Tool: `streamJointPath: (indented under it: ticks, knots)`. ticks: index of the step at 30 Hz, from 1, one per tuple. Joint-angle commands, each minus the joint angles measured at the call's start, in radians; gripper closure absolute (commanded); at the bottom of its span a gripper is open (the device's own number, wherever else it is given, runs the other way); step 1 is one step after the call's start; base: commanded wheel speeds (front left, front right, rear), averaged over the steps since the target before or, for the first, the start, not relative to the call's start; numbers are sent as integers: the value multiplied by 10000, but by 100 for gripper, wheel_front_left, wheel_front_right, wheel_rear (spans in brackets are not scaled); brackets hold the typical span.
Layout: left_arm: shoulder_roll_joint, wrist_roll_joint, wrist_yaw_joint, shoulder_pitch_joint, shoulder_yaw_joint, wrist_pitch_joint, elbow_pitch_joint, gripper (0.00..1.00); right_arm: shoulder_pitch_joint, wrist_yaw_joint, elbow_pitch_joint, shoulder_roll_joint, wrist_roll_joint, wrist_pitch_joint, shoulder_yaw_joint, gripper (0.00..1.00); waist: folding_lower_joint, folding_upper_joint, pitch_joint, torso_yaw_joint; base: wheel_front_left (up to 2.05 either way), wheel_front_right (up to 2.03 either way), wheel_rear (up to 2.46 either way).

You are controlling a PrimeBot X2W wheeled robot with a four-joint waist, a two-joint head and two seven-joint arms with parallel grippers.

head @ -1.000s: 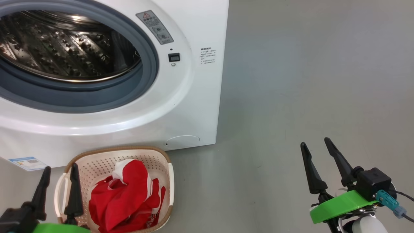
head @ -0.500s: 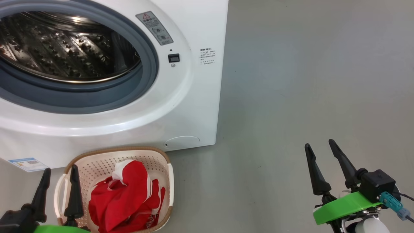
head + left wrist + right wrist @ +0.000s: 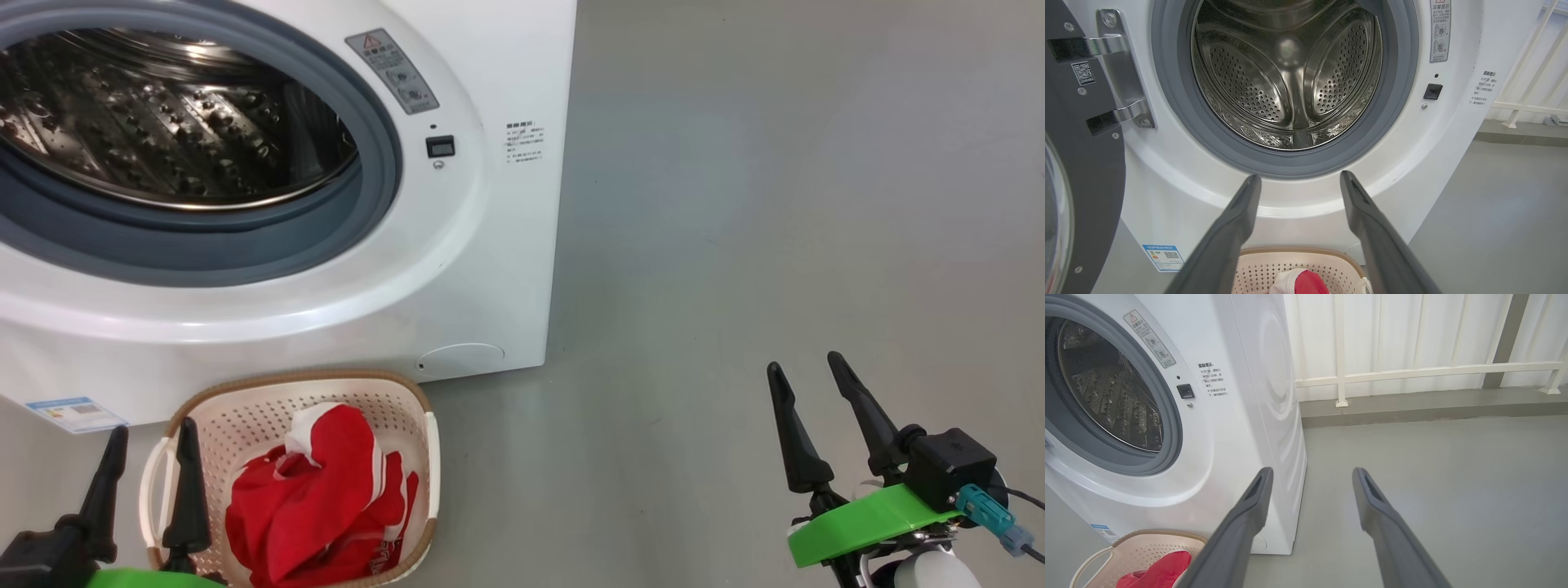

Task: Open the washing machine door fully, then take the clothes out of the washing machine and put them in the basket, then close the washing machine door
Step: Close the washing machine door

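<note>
The white washing machine [image 3: 457, 269] [image 3: 1241, 428] stands with its steel drum [image 3: 1290, 77] bare of cloth. Its door [image 3: 1081, 171] hangs swung out at the left edge of the left wrist view, on two metal hinges. The red clothes [image 3: 322, 498] [image 3: 1163, 571] lie heaped in the cream basket [image 3: 412, 400] [image 3: 1257, 257] on the floor before the machine. My left gripper [image 3: 155, 437] [image 3: 1298, 181] is open, low at the basket's left side, holding nothing. My right gripper [image 3: 804, 366] [image 3: 1310, 473] is open over bare floor, far right of the machine.
Grey floor [image 3: 775, 204] stretches to the right of the machine. A white railing [image 3: 1412, 371] and a low kerb run along the back. A blue-edged label [image 3: 73, 412] sits low on the machine's front.
My right gripper has drifted slightly right in the head view. The left gripper, basket and clothes stay as they were.
</note>
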Motion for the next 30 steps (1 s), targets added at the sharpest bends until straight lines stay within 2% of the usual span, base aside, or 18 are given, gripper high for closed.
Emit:
streamJointPath:
  ticks: [1,15,30]
  knots:
    - [166,137,-31,-120,373,-80,-163,0,78,16,-222,-48,54,-48,287,0,0,-1,-22,7,-85,85,0]
    - [224,-85,-31,-81,153,-80,-88,0,143,16,-233,-78,60,-48,310,0,0,-1,-44,137,-117,116,0]
    - [109,-58,-31,-96,287,-80,-98,0,158,16,-198,-76,40,-48,304,0,0,-1,-153,319,-9,9,0]
